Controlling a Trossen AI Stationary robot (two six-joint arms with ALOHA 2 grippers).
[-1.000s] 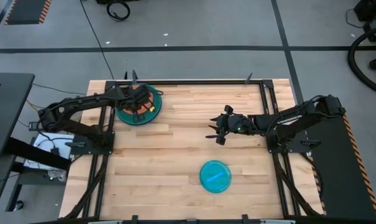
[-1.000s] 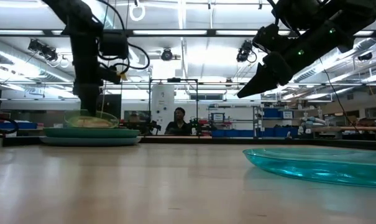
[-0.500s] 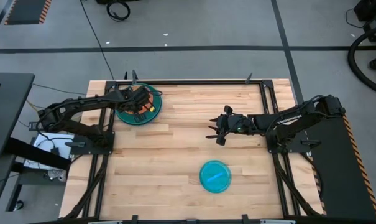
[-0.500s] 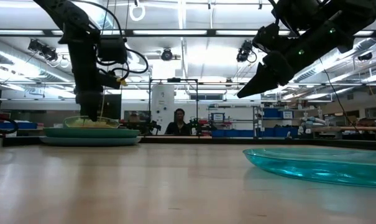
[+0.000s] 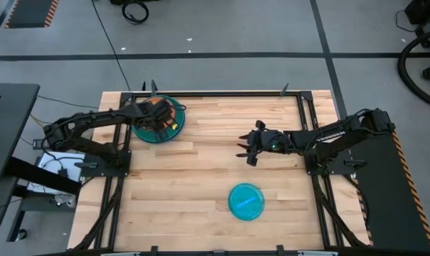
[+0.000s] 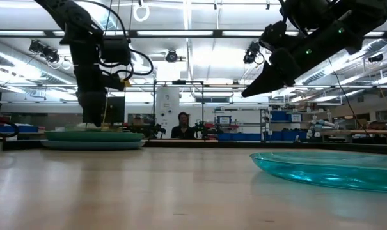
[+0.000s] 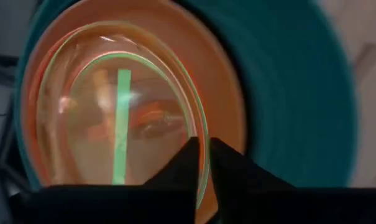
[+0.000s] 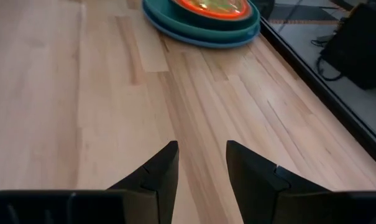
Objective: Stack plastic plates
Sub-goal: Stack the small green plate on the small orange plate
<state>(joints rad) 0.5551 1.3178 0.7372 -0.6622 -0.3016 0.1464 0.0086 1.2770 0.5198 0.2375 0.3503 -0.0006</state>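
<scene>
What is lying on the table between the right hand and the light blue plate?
Nothing: in the high view only bare wood lies between the right hand, hanging open above the table, and the light blue plate.

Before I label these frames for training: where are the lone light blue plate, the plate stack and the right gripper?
light blue plate (image 5: 245,201): high view, plate's centre.
plate stack (image 8: 203,28): right wrist view, teal rim.
right gripper (image 5: 243,151): high view, between its fingertips.

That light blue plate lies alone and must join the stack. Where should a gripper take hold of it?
At the raised rim of the light blue plate, from above on the side facing the right gripper. It lies flat, and only its upturned edge gives a finger room underneath.
</scene>
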